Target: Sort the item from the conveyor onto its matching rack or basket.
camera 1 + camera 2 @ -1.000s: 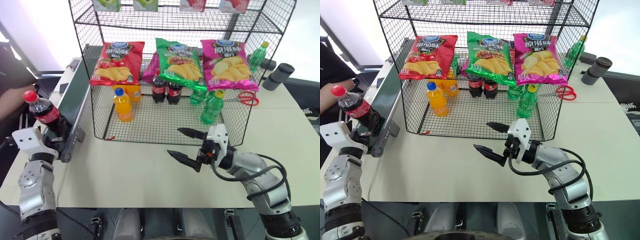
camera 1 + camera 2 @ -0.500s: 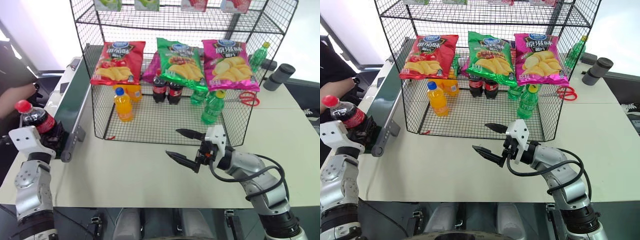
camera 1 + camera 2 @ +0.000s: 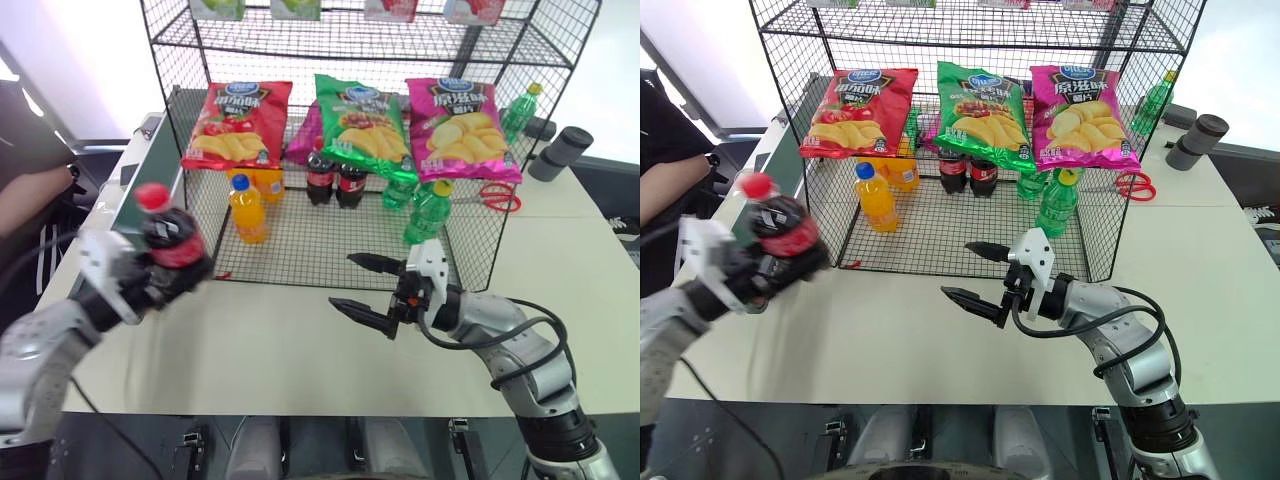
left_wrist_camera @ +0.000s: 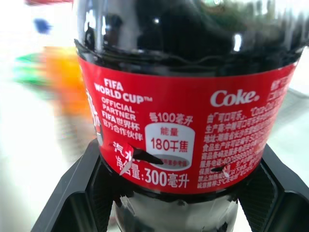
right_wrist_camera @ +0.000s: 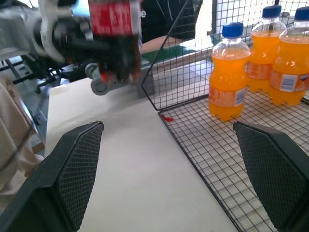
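Now our left gripper (image 3: 150,285), clamped on the cola bottle (image 3: 172,237), has swung it right, off the conveyor (image 3: 150,180), toward the rack (image 3: 300,240). Our right gripper (image 3: 365,285) waits in front with jaws apart, maybe for a handover.

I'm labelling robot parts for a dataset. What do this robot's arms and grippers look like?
Both arms are silver-grey metal segments with black joints. The right arm carries black cables looping along it and a white block behind its wrist. The right gripper has two long, tapering black fingers with mesh-textured pads. The left gripper has a white housing and black fingers.
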Tool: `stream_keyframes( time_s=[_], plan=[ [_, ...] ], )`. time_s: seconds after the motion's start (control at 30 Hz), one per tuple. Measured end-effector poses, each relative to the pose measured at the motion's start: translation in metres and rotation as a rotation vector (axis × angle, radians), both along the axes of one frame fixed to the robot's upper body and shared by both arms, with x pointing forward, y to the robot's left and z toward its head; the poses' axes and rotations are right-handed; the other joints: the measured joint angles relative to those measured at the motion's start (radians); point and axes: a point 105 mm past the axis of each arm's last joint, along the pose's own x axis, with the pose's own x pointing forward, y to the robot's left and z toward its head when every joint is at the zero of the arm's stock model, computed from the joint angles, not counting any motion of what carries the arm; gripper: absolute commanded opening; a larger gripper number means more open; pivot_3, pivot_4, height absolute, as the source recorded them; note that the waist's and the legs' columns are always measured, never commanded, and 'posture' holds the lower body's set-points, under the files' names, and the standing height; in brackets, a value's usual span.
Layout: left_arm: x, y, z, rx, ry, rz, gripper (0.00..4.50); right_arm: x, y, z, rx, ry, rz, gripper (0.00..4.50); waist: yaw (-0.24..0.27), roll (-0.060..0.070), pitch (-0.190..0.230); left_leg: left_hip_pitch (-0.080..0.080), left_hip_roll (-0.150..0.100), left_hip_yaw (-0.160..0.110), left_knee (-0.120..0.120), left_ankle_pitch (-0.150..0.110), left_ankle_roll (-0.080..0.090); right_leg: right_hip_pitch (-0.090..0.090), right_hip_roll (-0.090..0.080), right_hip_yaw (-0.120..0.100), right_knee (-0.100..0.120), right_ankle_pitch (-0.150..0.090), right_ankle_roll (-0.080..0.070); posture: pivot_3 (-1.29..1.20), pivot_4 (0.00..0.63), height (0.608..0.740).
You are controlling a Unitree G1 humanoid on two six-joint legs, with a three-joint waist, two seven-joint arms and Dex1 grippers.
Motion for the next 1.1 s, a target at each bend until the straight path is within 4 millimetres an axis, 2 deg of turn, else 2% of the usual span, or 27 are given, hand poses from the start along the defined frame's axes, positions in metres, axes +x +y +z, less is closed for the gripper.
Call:
stream_keyframes(
  time_s=[0.13,0.23,0.4,0.67,0.77,0.83,0.87,0.97,1.1],
  plan=[
    [0.003,-0.053,-0.011,0.027,-0.024,-0.212,2.88,0.0,0.009,0.006,0.026,-0.001,0.01,4.5,0.0,0.0,0.0,0.0,0.0,0.0,0.0,0.0,0.0,-0.001,0.002,0.0,0.0,0.0,0.001,0.0,0.15,0.74],
    [0.006,-0.079,-0.015,0.037,-0.047,-0.332,2.88,0.001,0.012,0.007,0.038,0.006,0.004,4.5,0.0,0.0,0.0,-0.001,0.0,0.001,0.0,0.0,0.001,-0.001,0.004,0.0,0.0,0.001,0.002,0.0,0.15,0.74],
    [0.009,-0.107,-0.016,0.04,-0.081,-0.47,2.88,0.0,0.015,0.011,0.054,-0.004,-0.013,4.5,0.003,0.0,0.0,-0.001,0.001,0.001,0.002,0.0,0.001,0.0,0.006,0.0,0.001,0.002,0.004,0.0,0.15,0.74],
    [0.008,-0.12,-0.019,0.045,-0.087,-0.546,2.88,-0.004,0.016,0.011,0.052,0.001,-0.026,4.5,0.003,0.0,0.0,-0.001,0.001,0.0,0.002,0.0,0.001,0.0,0.011,0.0,0.002,0.002,0.005,0.0,0.15,0.74],
    [0.009,-0.122,-0.017,0.046,-0.1,-0.554,2.88,-0.004,0.017,0.01,0.052,0.015,-0.024,3.78,0.003,0.0,0.0,-0.001,0.001,0.0,0.003,0.0,0.001,0.0,0.011,0.0,0.002,0.002,0.005,0.0,0.15,0.74],
    [0.009,-0.123,-0.017,0.044,-0.101,-0.553,2.88,-0.005,0.017,0.009,0.047,0.018,-0.022,2.99,0.003,0.0,0.0,-0.001,0.001,0.0,0.003,0.0,0.001,0.0,0.011,0.0,0.002,0.002,0.005,0.0,0.15,0.74],
    [0.009,-0.123,-0.017,0.044,-0.1,-0.553,2.88,-0.005,0.017,0.009,0.046,0.019,-0.022,2.96,0.003,0.0,0.0,-0.001,0.001,0.0,0.003,0.0,0.001,0.0,0.012,0.0,0.002,0.002,0.005,0.0,0.15,0.74],
    [0.009,-0.123,-0.018,0.042,-0.089,-0.555,4.33,-0.005,0.017,0.009,0.045,0.02,-0.022,2.96,0.003,0.0,0.0,-0.001,0.001,0.0,0.003,0.0,0.001,0.0,0.012,0.0,0.002,0.002,0.005,0.0,0.15,0.74],
    [0.013,-0.122,-0.017,0.058,-0.106,-0.526,4.43,-0.002,0.019,0.003,0.035,0.037,-0.023,2.96,0.003,0.0,0.0,-0.001,0.001,0.0,0.003,0.0,0.001,0.0,0.012,0.0,0.002,0.002,0.005,0.0,0.15,0.74]
  ],
)
